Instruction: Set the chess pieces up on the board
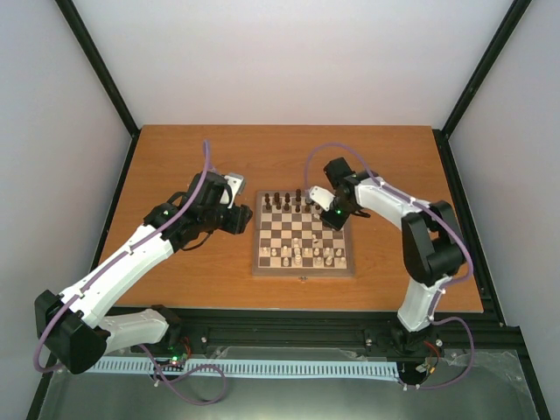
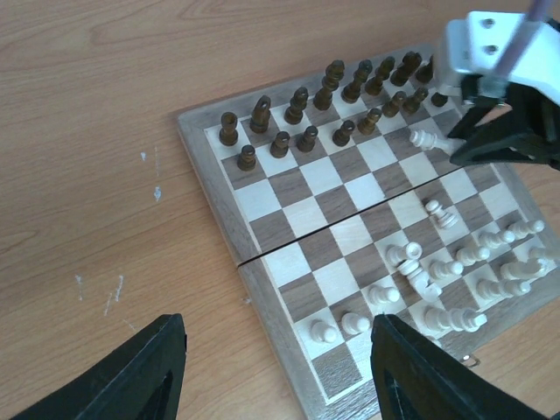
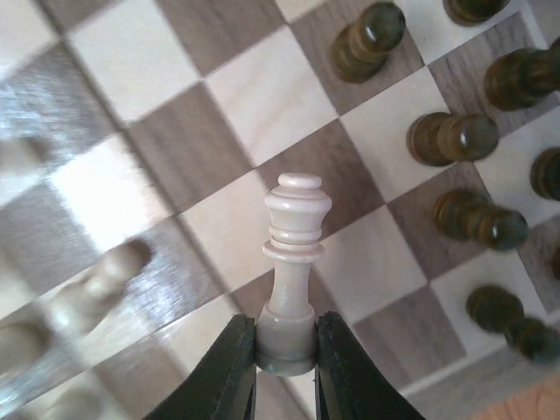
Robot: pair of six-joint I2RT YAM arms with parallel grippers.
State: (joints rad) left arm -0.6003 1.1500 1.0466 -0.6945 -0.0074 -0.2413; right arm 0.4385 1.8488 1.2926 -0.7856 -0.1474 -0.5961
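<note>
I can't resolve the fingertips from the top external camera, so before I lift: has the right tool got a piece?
Observer: Yes. The right wrist view shows the right tool shut on the base of a pale piece, one finger on each side.
Operator: Is it upright?
Observer: No. In the left wrist view it is tipped sideways, sticking out from the fingers, close to the dark pieces.
Operator: And the left tool?
Observer: The left tool is open with nothing gripped, hanging beside the left edge of the board.
</note>
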